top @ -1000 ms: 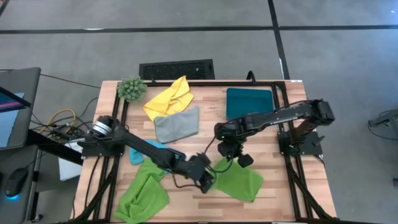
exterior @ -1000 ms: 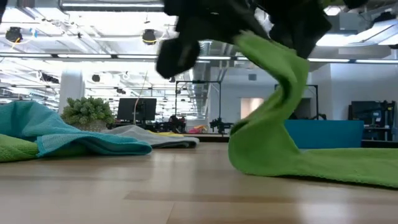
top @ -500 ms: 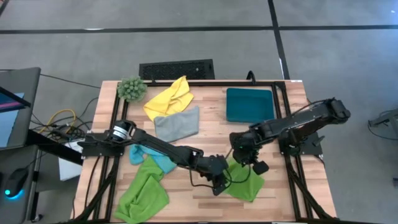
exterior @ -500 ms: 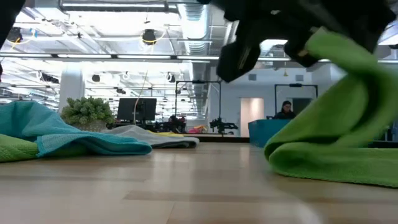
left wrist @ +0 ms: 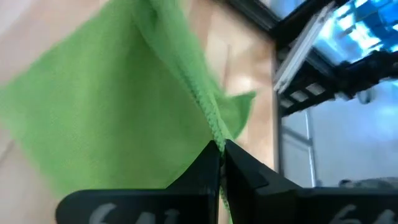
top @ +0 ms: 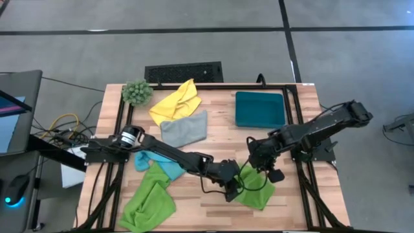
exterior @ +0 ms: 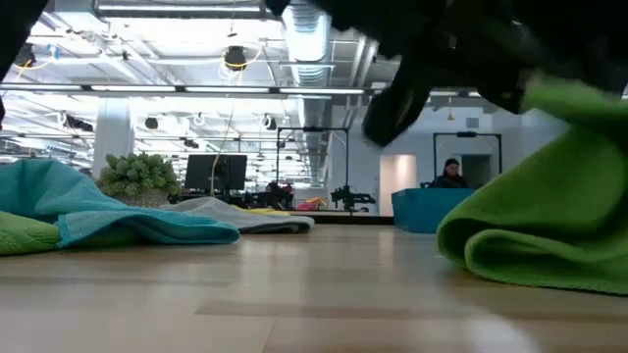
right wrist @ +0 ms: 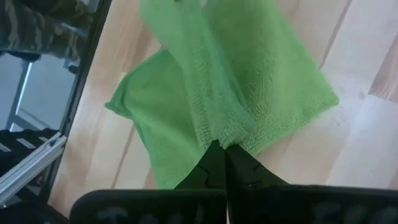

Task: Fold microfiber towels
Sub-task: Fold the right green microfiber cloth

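On the desk (top: pixel 220 139), a lime green towel (top: pixel 255 189) lies at about 5 o'clock, doubled over on itself. The left gripper (top: pixel 234 190) pinches its 9 o'clock edge with fingers (left wrist: pixel 208 163) clenched, while the right gripper (top: pixel 270 172) clamps its 1 o'clock edge likewise.

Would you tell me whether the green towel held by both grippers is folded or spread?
Folded: the green towel lies doubled over itself, its rounded fold showing in the low view.
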You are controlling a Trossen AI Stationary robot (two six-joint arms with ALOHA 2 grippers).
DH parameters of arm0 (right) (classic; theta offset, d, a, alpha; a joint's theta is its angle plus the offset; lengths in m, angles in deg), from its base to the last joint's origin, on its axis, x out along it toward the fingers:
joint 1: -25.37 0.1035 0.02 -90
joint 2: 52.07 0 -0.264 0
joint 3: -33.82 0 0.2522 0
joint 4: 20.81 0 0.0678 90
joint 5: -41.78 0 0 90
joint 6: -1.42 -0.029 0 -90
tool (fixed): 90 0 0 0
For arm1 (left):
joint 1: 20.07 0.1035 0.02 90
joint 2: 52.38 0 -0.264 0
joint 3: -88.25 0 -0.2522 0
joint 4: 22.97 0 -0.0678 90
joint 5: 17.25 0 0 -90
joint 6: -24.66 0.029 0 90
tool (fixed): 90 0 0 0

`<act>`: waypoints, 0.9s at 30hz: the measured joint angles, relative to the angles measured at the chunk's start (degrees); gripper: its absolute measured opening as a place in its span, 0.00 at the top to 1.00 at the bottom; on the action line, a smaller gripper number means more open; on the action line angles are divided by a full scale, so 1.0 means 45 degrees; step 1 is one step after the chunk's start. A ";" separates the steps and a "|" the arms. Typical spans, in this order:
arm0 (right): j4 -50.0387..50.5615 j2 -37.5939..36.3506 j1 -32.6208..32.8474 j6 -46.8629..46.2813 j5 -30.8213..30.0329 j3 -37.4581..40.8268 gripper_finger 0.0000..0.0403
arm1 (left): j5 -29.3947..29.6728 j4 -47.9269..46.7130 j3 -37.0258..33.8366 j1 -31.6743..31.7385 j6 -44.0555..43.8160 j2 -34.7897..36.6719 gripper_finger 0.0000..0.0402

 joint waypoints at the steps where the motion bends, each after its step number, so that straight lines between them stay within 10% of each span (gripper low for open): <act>1: -0.0075 0.0008 0.0069 -0.0001 0.0013 -0.0008 0.99 | 0.0045 -0.0094 -0.0031 -0.0012 -0.0138 -0.0140 1.00; 27: -0.0226 0.0049 0.2247 -0.0807 -0.0876 0.0075 0.99 | -0.0567 -0.4291 0.6355 -0.0242 0.0114 -0.3655 1.00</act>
